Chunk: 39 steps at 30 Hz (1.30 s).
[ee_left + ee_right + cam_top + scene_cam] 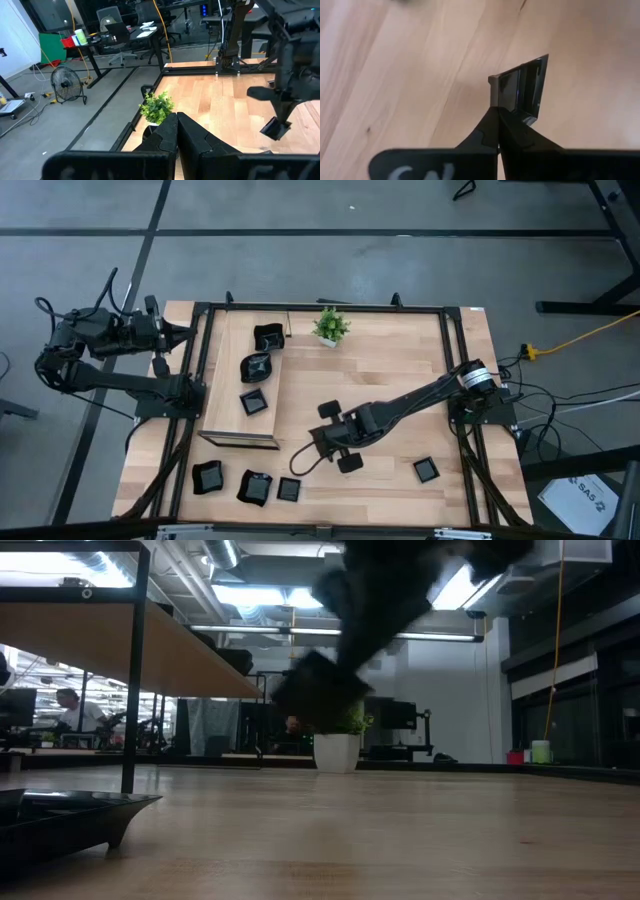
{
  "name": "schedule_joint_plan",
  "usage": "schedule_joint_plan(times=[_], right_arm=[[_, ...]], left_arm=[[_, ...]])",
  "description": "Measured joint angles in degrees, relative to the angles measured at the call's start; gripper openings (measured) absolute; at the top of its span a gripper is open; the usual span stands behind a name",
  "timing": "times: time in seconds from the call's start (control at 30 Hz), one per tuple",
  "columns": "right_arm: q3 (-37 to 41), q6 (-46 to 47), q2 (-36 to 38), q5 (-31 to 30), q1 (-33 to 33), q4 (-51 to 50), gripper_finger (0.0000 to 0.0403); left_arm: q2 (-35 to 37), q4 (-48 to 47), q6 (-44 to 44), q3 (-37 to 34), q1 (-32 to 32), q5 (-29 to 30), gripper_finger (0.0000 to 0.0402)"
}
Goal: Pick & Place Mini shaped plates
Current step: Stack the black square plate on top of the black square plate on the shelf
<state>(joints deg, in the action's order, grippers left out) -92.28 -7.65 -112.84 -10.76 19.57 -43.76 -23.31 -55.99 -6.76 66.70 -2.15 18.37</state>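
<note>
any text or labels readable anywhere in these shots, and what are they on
"SAS": on the white sheet lying on the floor beyond the table's right corner, high view; the smaller print under it is too small to read.
White lettering on the right gripper's black finger part: cut off at the picture's edge, unreadable.
Nothing else carries readable text.

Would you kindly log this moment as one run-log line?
right gripper: shut on mini plate, above table | left gripper: shut, parked at left edge
</note>
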Motion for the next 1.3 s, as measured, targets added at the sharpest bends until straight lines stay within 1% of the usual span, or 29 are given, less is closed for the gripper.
schedule_joint_plan(times=[0.13,0.27,0.37,0.43,0.57,0.73,0.97,1.2,1.3], right_arm=[[-4.85,-5.02,0.00,-3.85,-0.02,-0.41,0.0002],[-8.61,-7.78,0.00,-9.08,-0.02,0.36,0.0002],[-9.78,-10.18,0.00,-11.91,-0.12,4.11,0.0002],[-9.84,-12.75,0.00,-12.09,-0.27,7.10,0.0002],[-9.84,-18.01,0.00,-10.99,-0.88,12.63,0.0002],[-9.84,-21.58,0.00,-8.72,-2.20,18.40,0.0002],[-9.84,-21.28,0.00,-8.06,-4.62,22.37,0.0002],[-9.84,-21.49,-2.34,-0.86,-7.42,30.31,0.0002],[-9.84,-21.59,-3.70,0.09,-8.38,32.42,0.0002]], left_arm=[[0.00,0.00,0.00,-0.01,-0.01,0.01,0.0004],[0.00,0.01,0.00,0.00,0.00,0.02,0.0004],[0.00,0.01,-0.01,-0.01,0.00,0.01,0.0004],[0.00,0.01,0.00,-0.01,-0.02,0.02,0.0004],[0.00,0.01,0.00,-0.01,0.00,0.02,0.0004],[0.00,0.01,0.00,0.00,0.00,0.01,0.0004],[0.00,0.00,0.00,-0.01,-0.02,0.02,0.0004],[-0.01,0.00,0.00,-0.01,-0.01,0.02,0.0004],[-0.02,0.00,0.00,0.00,0.00,0.02,0.0004]])
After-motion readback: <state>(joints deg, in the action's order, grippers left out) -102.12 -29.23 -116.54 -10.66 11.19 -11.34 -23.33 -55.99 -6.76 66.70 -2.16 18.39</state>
